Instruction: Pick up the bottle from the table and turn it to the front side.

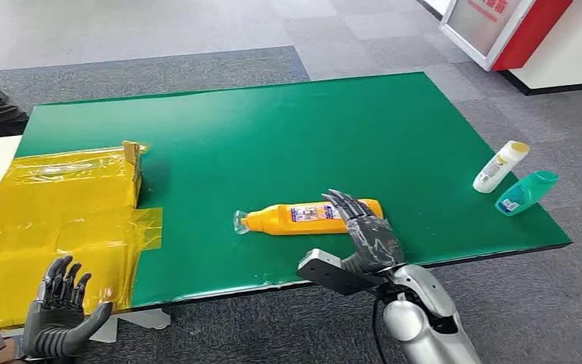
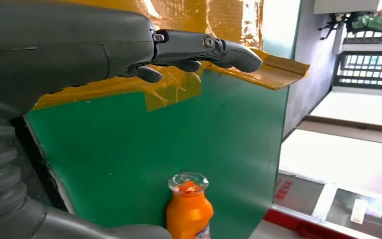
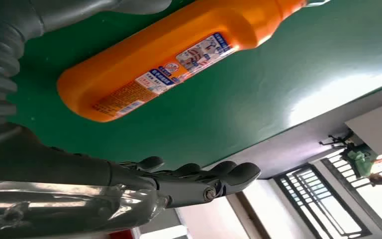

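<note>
- The task looks barely begun; the orange bottle [image 1: 311,216] lies on its side on the green table [image 1: 273,129], not yet lifted and not yet turned.
- The right hand [image 1: 364,227] hangs over the base end of the bottle, fingers spread and holding nothing; in the right wrist view the fingers [image 3: 199,177] are clear of the bottle [image 3: 179,50], with green table showing between them.
- The left hand [image 1: 61,311] hangs at the near left edge over the yellow sheet [image 1: 61,220], fingers apart and empty, well away from the bottle.
- Left to do, by this judgement: close on the bottle, raise it, rotate it to show its front.
- The bottle is bright orange plastic with a clear cap [image 1: 240,221] pointing toward the robot's left; a blue-and-white printed label [image 1: 314,213] sits mid-body and faces upward; in the left wrist view the cap [image 2: 188,182] appears transparent.
</note>
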